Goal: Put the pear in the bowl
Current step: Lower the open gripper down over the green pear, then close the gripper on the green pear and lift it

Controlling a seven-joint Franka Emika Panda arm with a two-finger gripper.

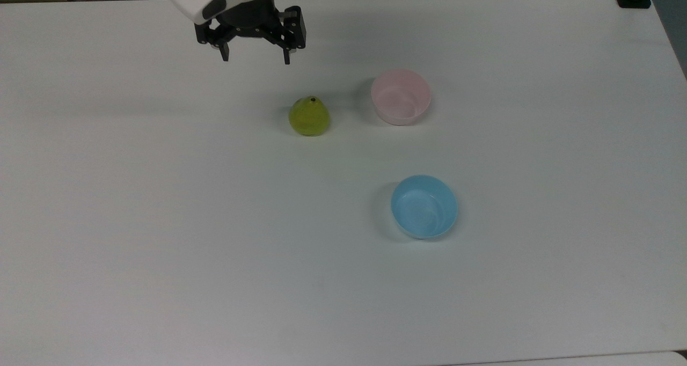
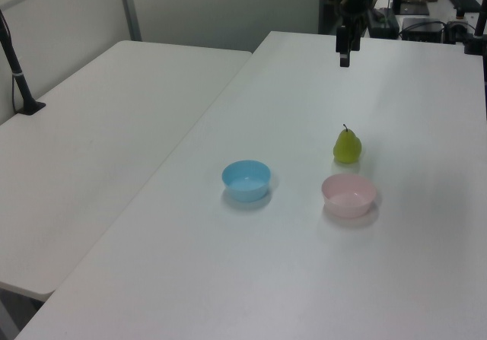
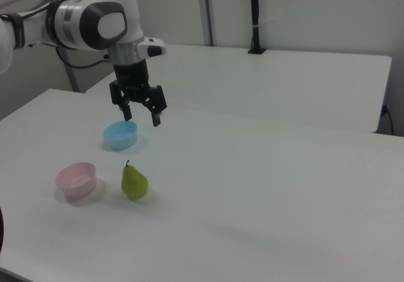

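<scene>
Pear (image 1: 309, 117): stood upright on the table (image 1: 161, 221), just left of the pink bowl (image 1: 401, 103) in the top view.
Gripper (image 1: 254, 60): held wide apart, nothing gripped, raised above the table.

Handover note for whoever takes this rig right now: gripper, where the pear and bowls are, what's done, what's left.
Gripper: open, empty, raised above the table, up and to the top view's left of the pear.
Pear: upright on the table, untouched, apart from both bowls.
Pink bowl: empty, to the top view's right of the pear.
Blue bowl: empty, not the target.
Done: nothing yet.
Left: bring the gripper over the pear, grasp it, carry it to the pink bowl, release.
</scene>
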